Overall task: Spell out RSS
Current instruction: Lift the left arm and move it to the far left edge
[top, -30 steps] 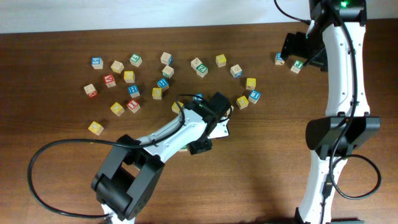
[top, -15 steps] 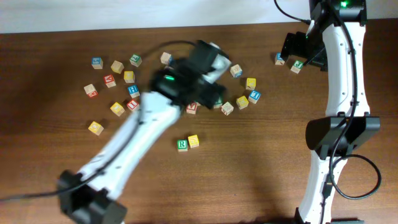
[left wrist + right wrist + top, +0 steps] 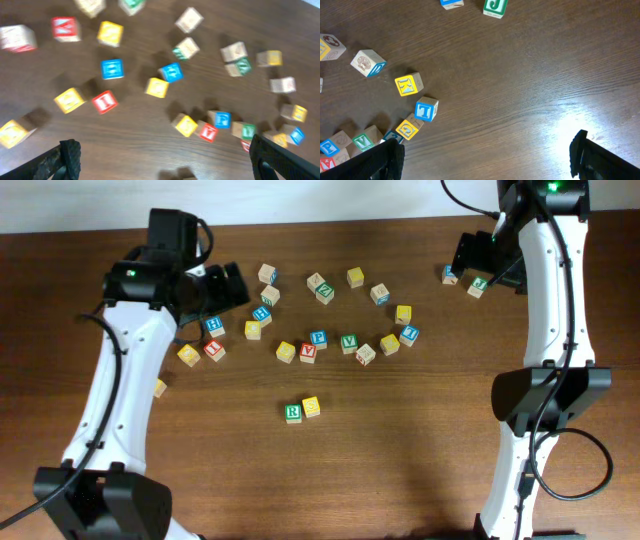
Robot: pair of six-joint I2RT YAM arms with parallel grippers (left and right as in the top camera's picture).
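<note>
The green cube with a white R lies in the middle front of the table, with a yellow-faced cube touching its right side. Other yellow cubes lie in the scatter; some of their letters can be read close up. My left gripper hovers open and empty over the back-left cubes, far from the pair; in the blurred left wrist view its fingers stand wide above bare wood, the left gripper holding nothing. My right gripper is open at the back right, and the right gripper is empty.
Many letter cubes are scattered across the back half, including a red V cube, a green cube and a yellow cube in a loose row. Two cubes lie by the right gripper. The right arm's base stands at the right.
The left arm swung from the middle of the table up to the back left, opening its jaws and leaving the yellow cube beside the R cube. The right arm has not moved.
</note>
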